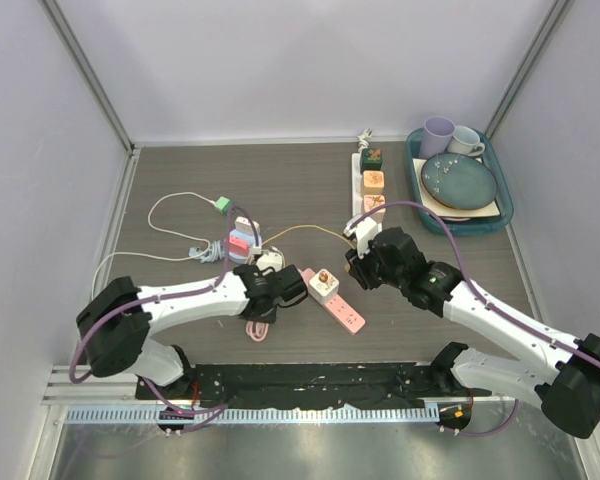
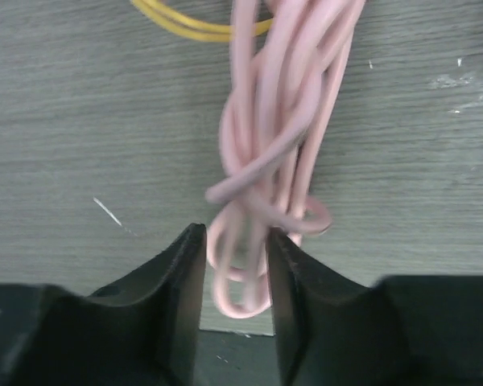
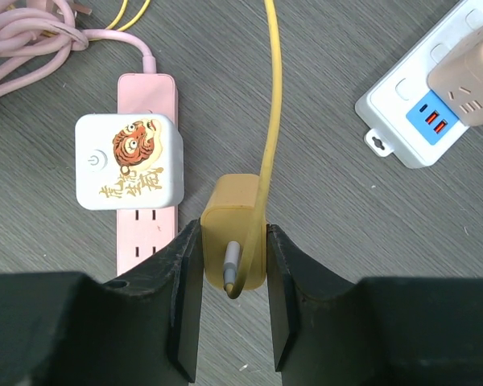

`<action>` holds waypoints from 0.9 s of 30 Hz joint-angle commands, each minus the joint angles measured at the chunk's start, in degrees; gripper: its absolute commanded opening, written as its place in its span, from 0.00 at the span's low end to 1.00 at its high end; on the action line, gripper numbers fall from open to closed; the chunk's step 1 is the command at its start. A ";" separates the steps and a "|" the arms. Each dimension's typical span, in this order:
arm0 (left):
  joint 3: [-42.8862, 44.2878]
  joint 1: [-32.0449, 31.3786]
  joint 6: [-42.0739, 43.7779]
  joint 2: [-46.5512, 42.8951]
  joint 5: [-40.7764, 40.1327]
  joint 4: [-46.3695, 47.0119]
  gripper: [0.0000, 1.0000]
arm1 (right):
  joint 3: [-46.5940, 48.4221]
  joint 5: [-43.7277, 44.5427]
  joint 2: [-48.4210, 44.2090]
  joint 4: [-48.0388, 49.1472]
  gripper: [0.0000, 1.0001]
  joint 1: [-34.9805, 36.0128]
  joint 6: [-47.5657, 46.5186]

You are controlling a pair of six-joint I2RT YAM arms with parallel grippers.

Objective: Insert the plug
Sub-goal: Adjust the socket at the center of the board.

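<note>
My right gripper [image 3: 233, 228] is shut on a yellow plug [image 3: 235, 211], its yellow cable [image 3: 272, 96] running off up the table. The plug hangs just right of a pink power strip [image 3: 145, 87], which carries a white adapter with a tiger print [image 3: 129, 161]; free sockets show below the adapter. Seen from the top, the right gripper [image 1: 365, 262] is right of the strip [image 1: 346, 313]. My left gripper [image 2: 236, 241] is closing around a bundle of pink cable [image 2: 266, 121] lying on the table, left of the strip.
A white power strip [image 1: 363, 172] with several coloured adapters lies at the back. A teal tray [image 1: 504, 212] at the back right holds a plate [image 1: 458, 180] and two cups. Loose chargers and a white cable [image 1: 180, 198] lie at the left.
</note>
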 commanded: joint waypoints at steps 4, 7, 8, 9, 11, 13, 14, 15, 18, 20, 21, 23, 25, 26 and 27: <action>3.48 6.54 12.86 5.14 1.13 9.71 0.01 | -0.03 -2.08 -3.17 3.05 0.01 -0.03 -0.43; 7.08 8.65 23.11 6.81 -5.44 13.74 0.00 | 0.14 -4.26 -3.44 2.52 0.01 0.06 -0.61; 9.09 9.09 25.95 7.51 -8.08 14.98 0.00 | 0.14 -4.54 -3.44 2.17 0.01 -0.03 -0.61; 10.16 9.62 29.03 8.13 -8.97 16.21 0.00 | 0.32 -5.24 -3.18 1.91 0.01 -0.03 -0.61; 12.09 11.73 35.97 10.33 -9.07 20.51 0.00 | 0.49 -5.42 -2.91 0.85 0.01 -0.03 -0.52; 14.38 13.92 39.50 12.25 -8.11 25.85 0.00 | 0.58 -4.90 -3.08 0.24 0.01 -0.03 0.01; 15.34 14.54 43.78 12.88 -7.41 27.98 0.02 | 0.58 -4.72 -3.09 -0.03 0.01 -0.12 0.27; 15.79 15.07 45.47 13.58 -6.09 29.91 0.03 | 0.58 -4.72 -3.35 -0.20 0.01 -0.12 0.36; 19.03 17.09 51.28 17.44 -4.33 35.20 0.06 | 0.49 -5.25 -3.96 -0.47 0.01 -0.03 0.45; 21.66 18.06 53.74 20.69 -3.54 36.61 0.08 | 0.67 -5.42 -3.62 -0.56 0.01 -0.12 0.45; 22.20 18.15 54.19 21.49 -3.10 36.88 0.09 | 0.84 -5.60 -3.35 -0.73 0.01 -0.03 0.45; 21.95 18.33 54.19 22.63 -1.51 37.32 0.13 | 1.54 -6.04 -2.21 -1.43 0.01 -0.03 0.45; 20.72 18.33 54.19 22.20 -1.77 37.93 0.16 | 1.72 -4.38 -1.59 -2.40 0.01 -0.03 1.06; 19.06 18.33 54.19 21.15 -2.38 38.02 0.20 | 1.55 -3.58 -1.33 -2.40 0.01 -0.03 1.24; 18.35 18.33 53.41 20.45 -2.74 37.76 0.26 | 1.46 -3.14 -1.24 -2.49 0.01 -0.03 1.24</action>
